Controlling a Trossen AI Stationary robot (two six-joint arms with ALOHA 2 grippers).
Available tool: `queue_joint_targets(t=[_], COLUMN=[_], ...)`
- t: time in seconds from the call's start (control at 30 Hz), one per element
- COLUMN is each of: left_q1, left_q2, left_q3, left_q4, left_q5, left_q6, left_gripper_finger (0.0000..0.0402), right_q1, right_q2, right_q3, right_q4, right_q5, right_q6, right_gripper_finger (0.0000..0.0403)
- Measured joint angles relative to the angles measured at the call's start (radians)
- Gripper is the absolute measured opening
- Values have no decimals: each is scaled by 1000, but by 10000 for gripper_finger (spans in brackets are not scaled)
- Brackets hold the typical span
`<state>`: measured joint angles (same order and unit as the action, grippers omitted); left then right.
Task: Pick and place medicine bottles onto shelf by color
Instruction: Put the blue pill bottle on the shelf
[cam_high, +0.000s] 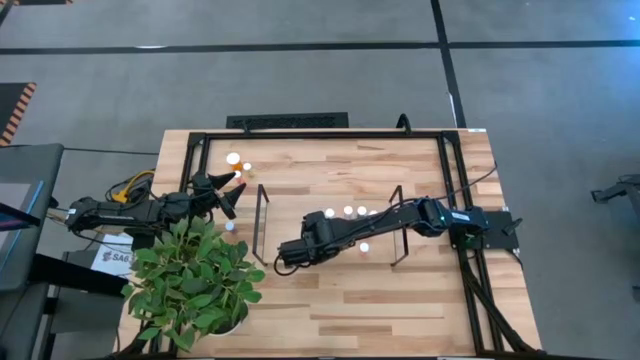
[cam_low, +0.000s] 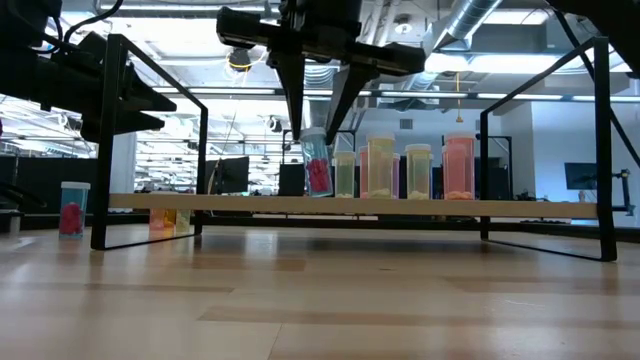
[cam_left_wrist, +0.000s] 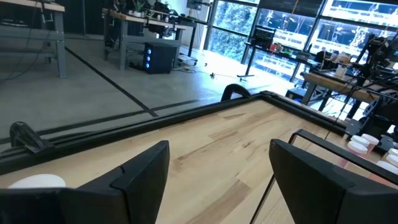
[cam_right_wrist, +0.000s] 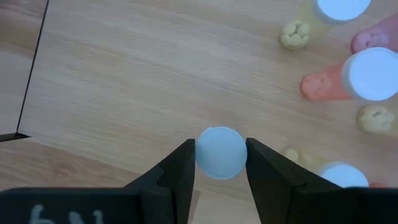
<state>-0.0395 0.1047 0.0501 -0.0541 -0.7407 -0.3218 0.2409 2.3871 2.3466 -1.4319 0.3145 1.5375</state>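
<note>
The shelf (cam_low: 250, 204) is a light-wood board between two black wire ends (cam_high: 262, 215). My right gripper (cam_right_wrist: 220, 163) reaches down over its left part, shut on a clear medicine bottle with red contents (cam_low: 317, 172) and a white cap. Several bottles with yellow and orange contents (cam_low: 418, 170) stand on their bases on the shelf to the right of it. My left gripper (cam_left_wrist: 217, 180) waits open and level at the table's left (cam_high: 225, 190), near four loose bottles (cam_high: 233, 158). My right gripper pinches the bottle's round white cap (cam_right_wrist: 220, 142) between its two fingers, one on each side. The fingers (cam_low: 300, 130) come from above, pointing steeply down. The bottle hangs slightly tilted with its base (cam_low: 319, 192) at the shelf board; whether it rests there cannot be told.
A leafy potted plant (cam_high: 195, 285) fills the table's near left corner. A red-filled bottle (cam_low: 72, 208) and orange ones (cam_low: 160, 220) stand on the table left of the shelf. A black frame (cam_high: 300, 134) runs round the table. Bare shelf wood (cam_right_wrist: 124, 74) lies beside the held bottle.
</note>
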Motion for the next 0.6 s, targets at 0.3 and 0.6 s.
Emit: queue_joint_targets(t=[0.3, 0.6], left_q1=[0, 0], left_q2=[0, 0], left_q3=[0, 0], left_q4=[0, 0], left_q5=[0, 0], left_q6=[0, 0], left_gripper_finger=[265, 265], right_q1=[14, 21], right_q2=[5, 6], right_q3=[0, 0], right_q4=[-4, -15], right_q5=[-5, -2], right_q6=[7, 10], right_gripper_finger=[158, 158])
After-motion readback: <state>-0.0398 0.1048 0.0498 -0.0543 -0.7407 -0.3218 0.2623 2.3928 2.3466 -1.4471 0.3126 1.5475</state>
